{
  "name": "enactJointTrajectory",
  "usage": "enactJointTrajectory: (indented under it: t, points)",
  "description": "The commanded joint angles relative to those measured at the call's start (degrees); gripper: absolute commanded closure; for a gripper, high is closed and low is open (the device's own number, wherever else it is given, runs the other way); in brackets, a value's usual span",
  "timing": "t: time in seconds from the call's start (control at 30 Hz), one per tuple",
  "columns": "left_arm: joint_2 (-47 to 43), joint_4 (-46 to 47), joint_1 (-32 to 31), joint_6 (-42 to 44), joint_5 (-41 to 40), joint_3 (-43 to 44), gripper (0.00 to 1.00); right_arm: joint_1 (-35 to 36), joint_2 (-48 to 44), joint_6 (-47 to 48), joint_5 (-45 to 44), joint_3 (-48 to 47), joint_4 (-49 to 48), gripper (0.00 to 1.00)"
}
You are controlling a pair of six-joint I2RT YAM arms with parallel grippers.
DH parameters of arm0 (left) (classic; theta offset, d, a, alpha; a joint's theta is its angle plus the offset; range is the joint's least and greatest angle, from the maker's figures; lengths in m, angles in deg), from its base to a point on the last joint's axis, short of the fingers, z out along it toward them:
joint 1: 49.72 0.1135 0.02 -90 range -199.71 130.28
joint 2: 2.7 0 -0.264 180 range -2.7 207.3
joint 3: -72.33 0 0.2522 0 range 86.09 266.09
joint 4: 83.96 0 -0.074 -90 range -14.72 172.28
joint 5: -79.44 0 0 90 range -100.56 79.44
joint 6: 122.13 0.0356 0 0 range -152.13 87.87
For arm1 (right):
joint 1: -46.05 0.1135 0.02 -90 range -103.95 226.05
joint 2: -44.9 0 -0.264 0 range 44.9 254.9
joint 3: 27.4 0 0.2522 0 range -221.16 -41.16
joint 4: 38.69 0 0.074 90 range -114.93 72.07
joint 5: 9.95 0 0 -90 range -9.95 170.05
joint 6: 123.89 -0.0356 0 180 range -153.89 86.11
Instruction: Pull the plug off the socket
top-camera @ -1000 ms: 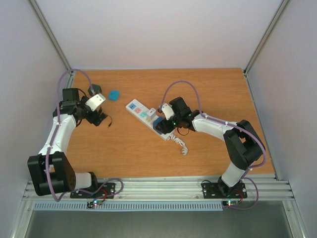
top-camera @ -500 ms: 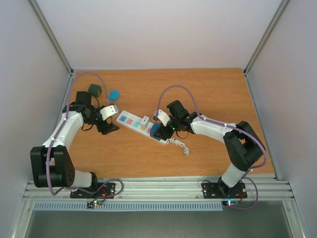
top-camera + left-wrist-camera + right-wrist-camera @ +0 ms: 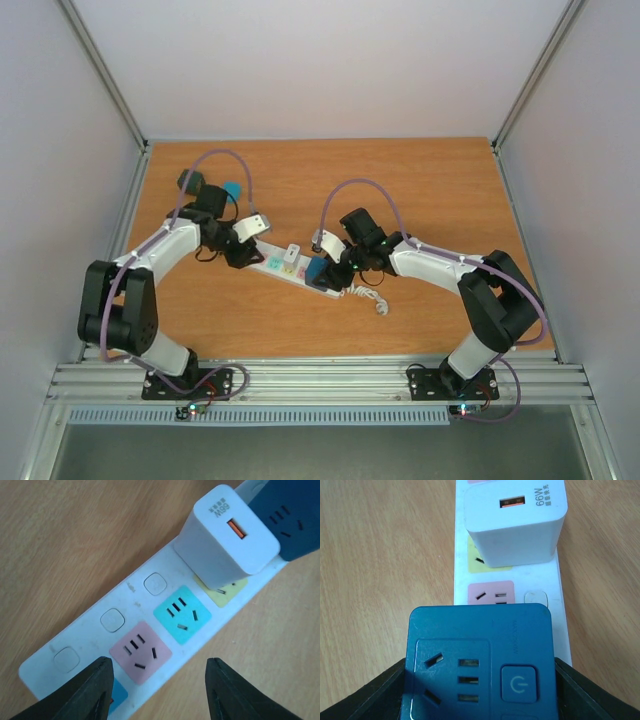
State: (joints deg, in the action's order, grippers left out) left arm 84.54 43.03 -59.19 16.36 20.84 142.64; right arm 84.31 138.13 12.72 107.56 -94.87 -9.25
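Observation:
The socket (image 3: 278, 263), a long white strip with pastel outlets, lies slanted at mid-table. A white charger (image 3: 292, 253) and a blue plug (image 3: 317, 271) stand in it. My right gripper (image 3: 321, 273) is shut on the blue plug (image 3: 480, 655), a black finger against each side. The white charger (image 3: 512, 525) sits just beyond it. My left gripper (image 3: 157, 690) is open over the strip's other end. One fingertip overlaps the socket's (image 3: 120, 620) far edge and the other hangs over bare wood, with a pink outlet (image 3: 140, 652) between them. The charger (image 3: 227, 535) stands further along.
A short curly white cord (image 3: 368, 293) trails from the strip's right end. A small light-blue object (image 3: 232, 190) and a dark green one (image 3: 188, 181) lie at the back left behind my left arm. Grey walls bound the wooden table (image 3: 440, 190) on three sides.
My left arm swung right to the strip's left end and its jaws narrowed. The strip's left end turned toward the near edge while my right gripper held the blue plug.

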Motion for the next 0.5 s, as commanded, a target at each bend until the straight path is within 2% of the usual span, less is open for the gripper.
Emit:
enactJointTrajectory:
  t: [0.0,0.23,0.37,0.47]
  points:
    - [2.28,4.72,-3.23,-15.05,-8.10,-0.10,0.48,0.75,-0.53,-1.30,1.37,0.83,4.61,0.37]
    - [1.27,5.40,-8.21,-25.61,-14.53,-1.64,0.45,0.76,-1.61,-2.53,0.73,0.45,4.75,0.14]
    - [1.59,5.91,-10.94,-28.73,-17.66,-1.62,0.45,0.75,-2.07,-2.88,0.79,0.43,4.62,0.07]
    - [2.39,6.63,-12.68,-31.24,-21.09,-1.34,0.44,0.76,-2.25,-2.93,0.33,0.53,4.67,0.07]
